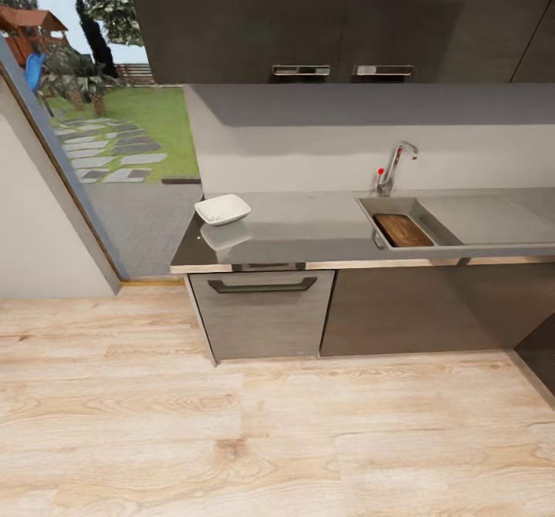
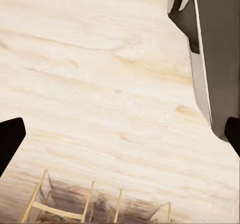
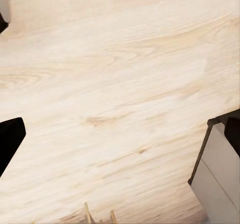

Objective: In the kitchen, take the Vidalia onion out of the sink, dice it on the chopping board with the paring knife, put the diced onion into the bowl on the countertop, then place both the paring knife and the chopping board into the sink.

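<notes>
Both sets of fingers hang over bare floor [image 2: 100,84]: the left fingers [image 2: 11,140] and right fingers [image 3: 10,139] show as dark tips set wide apart, holding nothing. Further out, the table [image 1: 308,228] carries the bowl [image 1: 223,209] at its left end, and the board [image 1: 401,229] already lies in the sink [image 1: 370,209] below the faucet [image 1: 395,164]. Judging by that, the task is near its close. Roll closer and check the basin before stopping: knife and onion dice are too small or hidden to make out, and the bowl looks empty from here
</notes>
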Controlling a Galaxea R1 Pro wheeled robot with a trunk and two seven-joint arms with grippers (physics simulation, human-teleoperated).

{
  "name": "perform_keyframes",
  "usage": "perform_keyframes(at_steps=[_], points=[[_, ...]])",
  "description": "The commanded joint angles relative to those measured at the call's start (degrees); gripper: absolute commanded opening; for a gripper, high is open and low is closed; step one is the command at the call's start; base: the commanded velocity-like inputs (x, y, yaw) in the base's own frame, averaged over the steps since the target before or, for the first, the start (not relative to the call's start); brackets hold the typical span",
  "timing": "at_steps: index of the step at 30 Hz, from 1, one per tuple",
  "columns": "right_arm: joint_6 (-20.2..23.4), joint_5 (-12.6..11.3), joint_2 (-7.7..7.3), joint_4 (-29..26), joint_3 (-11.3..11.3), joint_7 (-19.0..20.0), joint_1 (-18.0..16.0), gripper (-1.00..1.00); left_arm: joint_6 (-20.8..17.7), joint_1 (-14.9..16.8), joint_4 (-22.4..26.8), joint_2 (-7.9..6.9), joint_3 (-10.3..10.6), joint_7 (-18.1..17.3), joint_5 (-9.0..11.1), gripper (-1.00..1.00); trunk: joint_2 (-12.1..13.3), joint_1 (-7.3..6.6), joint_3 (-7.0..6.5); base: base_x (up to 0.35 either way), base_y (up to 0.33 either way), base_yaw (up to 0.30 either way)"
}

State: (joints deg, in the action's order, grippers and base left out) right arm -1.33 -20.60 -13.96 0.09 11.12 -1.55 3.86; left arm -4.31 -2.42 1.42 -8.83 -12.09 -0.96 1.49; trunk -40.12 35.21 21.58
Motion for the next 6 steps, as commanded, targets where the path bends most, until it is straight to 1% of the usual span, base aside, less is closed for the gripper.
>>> perform_keyframes(at_steps=[1,5,6], points=[[-0.1,-0.5,0.25,-0.3,0.5,-0.1,0.0,1.00,-0.2,0.0,0.9,-0.04,-3.4,-0.2,0.2,1.00,0.0,0.01,0.04,0.000,0.000,0.000],[-0.1,-0.5,0.31,-0.3,0.5,-0.1,0.0,1.00,-0.1,0.0,1.4,0.30,-4.3,-0.3,0.2,1.00,0.0,0.01,0.04,0.000,0.000,0.000],[-0.1,-0.5,0.33,-0.3,0.5,0.0,0.0,1.00,-0.1,0.0,1.5,0.59,-4.5,-0.3,0.2,1.00,0.0,0.01,0.04,0.000,0.000,0.000]])
